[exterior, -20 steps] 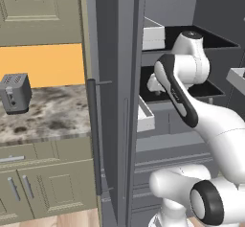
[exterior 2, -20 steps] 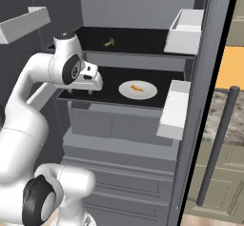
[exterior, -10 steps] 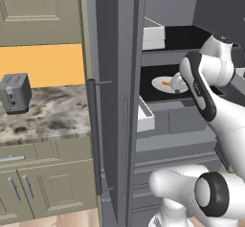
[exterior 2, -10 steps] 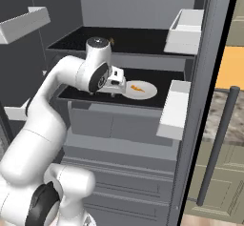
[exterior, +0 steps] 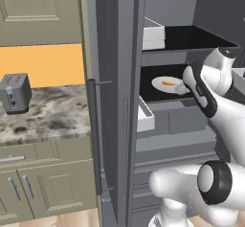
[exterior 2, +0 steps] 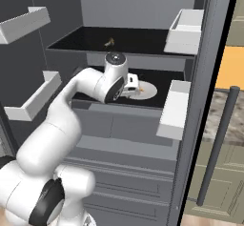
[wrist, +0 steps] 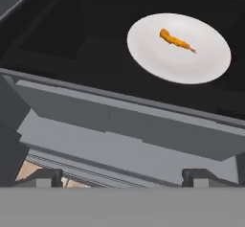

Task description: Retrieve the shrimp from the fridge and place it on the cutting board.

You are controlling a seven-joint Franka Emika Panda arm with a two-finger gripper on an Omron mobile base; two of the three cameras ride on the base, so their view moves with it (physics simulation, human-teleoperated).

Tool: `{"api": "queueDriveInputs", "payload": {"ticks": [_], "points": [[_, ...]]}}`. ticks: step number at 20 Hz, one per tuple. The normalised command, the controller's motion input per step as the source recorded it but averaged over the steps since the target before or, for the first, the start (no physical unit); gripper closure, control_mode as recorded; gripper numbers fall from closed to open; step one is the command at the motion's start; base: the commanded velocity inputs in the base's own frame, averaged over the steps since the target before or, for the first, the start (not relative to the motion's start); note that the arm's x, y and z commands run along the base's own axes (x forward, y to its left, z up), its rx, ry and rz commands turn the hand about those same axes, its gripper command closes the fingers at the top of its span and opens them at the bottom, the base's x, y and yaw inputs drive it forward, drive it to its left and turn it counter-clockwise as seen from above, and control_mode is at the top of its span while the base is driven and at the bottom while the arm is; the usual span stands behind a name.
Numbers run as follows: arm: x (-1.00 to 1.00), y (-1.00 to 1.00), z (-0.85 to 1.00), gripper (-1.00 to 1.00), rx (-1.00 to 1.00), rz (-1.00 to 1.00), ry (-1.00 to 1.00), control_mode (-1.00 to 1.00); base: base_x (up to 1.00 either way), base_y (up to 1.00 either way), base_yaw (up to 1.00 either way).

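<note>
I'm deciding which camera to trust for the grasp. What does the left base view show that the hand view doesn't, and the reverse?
Left base view alone: the toaster on the marble counter, the fridge door with its black bar handle, and a white bin on the upper shelf.

Hand view alone: the hand with its two tips set wide apart, well short of the plate, and a strip of wooden floor.

Both: the shrimp lying on the round white plate on the dark shelf.

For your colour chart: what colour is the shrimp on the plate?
Orange; the shrimp shows best in the hand view.
</note>
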Motion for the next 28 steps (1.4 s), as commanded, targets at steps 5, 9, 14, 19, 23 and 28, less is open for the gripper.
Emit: {"api": "queueDriveInputs", "payload": {"ticks": [5,9,14,19,23,28], "points": [[0.73,-0.31,-0.04,-1.0,0.0,0.0,0.0,-1.0,0.0,0.0,0.0],[0.78,-0.31,-0.09,-1.0,0.0,0.0,0.0,-1.0,0.0,0.0,0.0],[0.85,-0.21,-0.2,-1.0,0.0,0.0,0.0,-1.0,0.0,0.0,0.0],[0.77,-0.13,-0.33,-1.0,-0.02,0.0,0.0,-1.0,0.0,0.0,0.0],[0.73,-0.08,-0.27,-1.0,0.0,0.0,0.0,-1.0,0.0,0.0,0.0],[0.77,0.0,-0.2,-1.0,0.0,0.0,0.0,-1.0,0.0,0.0,0.0]]}}
